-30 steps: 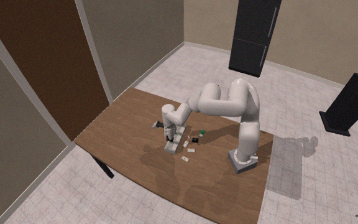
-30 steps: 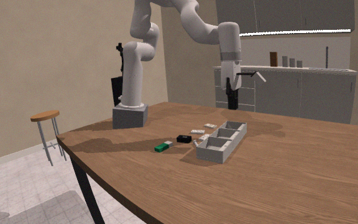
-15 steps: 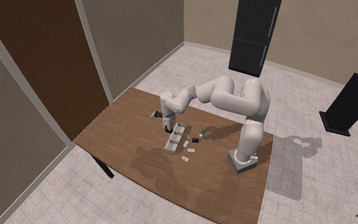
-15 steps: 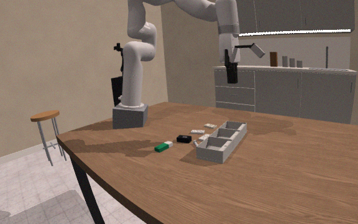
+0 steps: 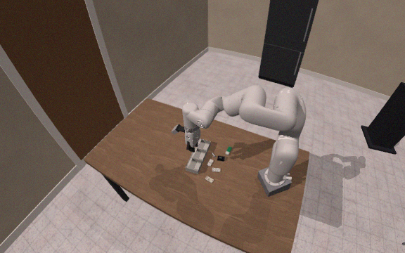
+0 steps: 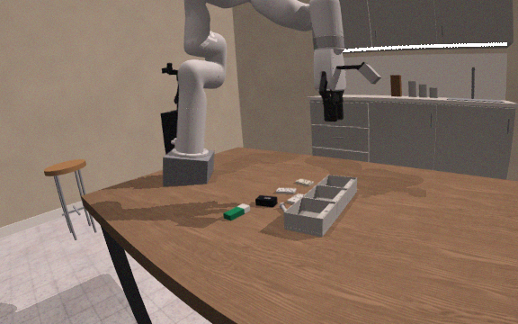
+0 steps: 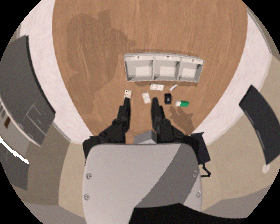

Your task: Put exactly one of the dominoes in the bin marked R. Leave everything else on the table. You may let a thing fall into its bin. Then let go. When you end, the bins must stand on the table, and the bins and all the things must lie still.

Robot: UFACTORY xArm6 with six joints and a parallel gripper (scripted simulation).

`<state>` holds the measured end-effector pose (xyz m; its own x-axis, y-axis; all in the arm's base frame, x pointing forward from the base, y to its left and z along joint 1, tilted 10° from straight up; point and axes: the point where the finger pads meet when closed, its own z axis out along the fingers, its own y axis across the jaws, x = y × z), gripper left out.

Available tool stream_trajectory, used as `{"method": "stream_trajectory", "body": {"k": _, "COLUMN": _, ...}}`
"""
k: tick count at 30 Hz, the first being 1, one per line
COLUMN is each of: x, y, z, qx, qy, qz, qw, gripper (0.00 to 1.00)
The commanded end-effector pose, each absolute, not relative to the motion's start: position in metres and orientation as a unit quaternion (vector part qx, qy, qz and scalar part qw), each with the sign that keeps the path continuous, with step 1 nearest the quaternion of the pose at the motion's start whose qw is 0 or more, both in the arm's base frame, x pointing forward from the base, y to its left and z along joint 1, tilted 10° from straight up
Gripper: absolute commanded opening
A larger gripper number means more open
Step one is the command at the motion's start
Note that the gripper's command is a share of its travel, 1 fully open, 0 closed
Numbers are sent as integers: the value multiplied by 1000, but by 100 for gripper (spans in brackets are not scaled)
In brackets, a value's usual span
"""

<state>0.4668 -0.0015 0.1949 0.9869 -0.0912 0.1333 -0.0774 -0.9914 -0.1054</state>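
From the top view, the wood-grain table (image 5: 146, 154) carries a grey three-compartment bin tray (image 5: 198, 157) near its middle. Three small white dominoes (image 5: 216, 169) lie flat just beside the tray on the side towards the arm's grey square base (image 5: 263, 190); a black block (image 5: 221, 158) and a green-and-white block (image 5: 228, 151) lie a little further along. The glossy white arm bends over the tray, and the dark tool (image 5: 190, 145) hangs above its far end.

From the exterior view, the tool (image 6: 332, 107) hangs high above the tray (image 6: 304, 221), its fingers partly spread with nothing between them. No letters can be read on the tray's walls.

From the wrist view, the two dark fingers stand apart, framing bare table; the dominoes (image 7: 147, 98) lie just below the tray (image 7: 163, 60).
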Motion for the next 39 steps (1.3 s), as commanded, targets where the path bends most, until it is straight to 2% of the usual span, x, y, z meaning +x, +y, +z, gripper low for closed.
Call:
{"method": "stream_trajectory", "body": {"k": 1, "x": 451, "y": -13, "z": 160, "qx": -989, "qy": 120, "qz": -67, "qw": 55, "gripper": 41}}
{"method": "stream_trajectory", "body": {"k": 17, "x": 405, "y": -47, "z": 58, "qx": -947, "qy": 310, "qz": -45, "qw": 68, "gripper": 41}}
{"method": "stream_trajectory", "body": {"k": 39, "x": 404, "y": -47, "z": 57, "qx": -831, "qy": 549, "qz": -26, "qw": 88, "gripper": 41}}
